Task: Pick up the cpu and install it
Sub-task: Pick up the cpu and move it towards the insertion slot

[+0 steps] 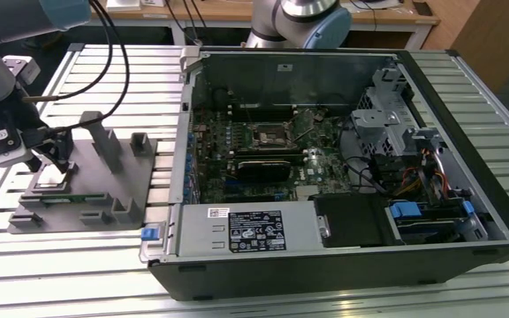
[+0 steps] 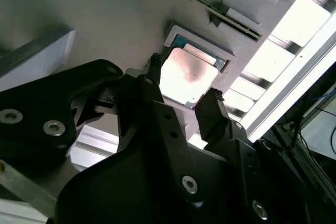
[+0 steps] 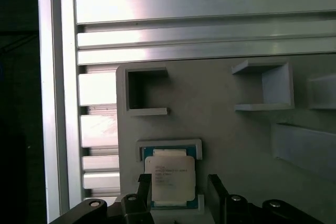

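Observation:
The cpu (image 3: pixel 169 174), a small square chip with a silvery-white top, lies flat in a shallow pocket of the grey plastic fixture (image 3: pixel 236 145). In the exterior view the cpu (image 1: pixel 54 177) sits at the fixture's (image 1: pixel 95 189) left end, and my gripper (image 1: pixel 53 159) hangs straight down over it. Both wrist views show the black fingers standing on either side of the chip. The gripper (image 3: pixel 178 187) is open, with a narrow gap still visible beside one finger (image 3: pixel 215 187). In the second wrist view the cpu (image 2: pixel 189 72) lies between the two fingertips (image 2: pixel 212 100).
An open computer case (image 1: pixel 466 218) lies on the slatted aluminium table (image 1: pixel 77 265) at the exterior view's right, with the motherboard socket (image 1: pixel 270 134) near its middle. Upright blocks (image 1: pixel 104 142) rise from the fixture close to the gripper. Cables (image 1: pixel 117 59) trail from the arm.

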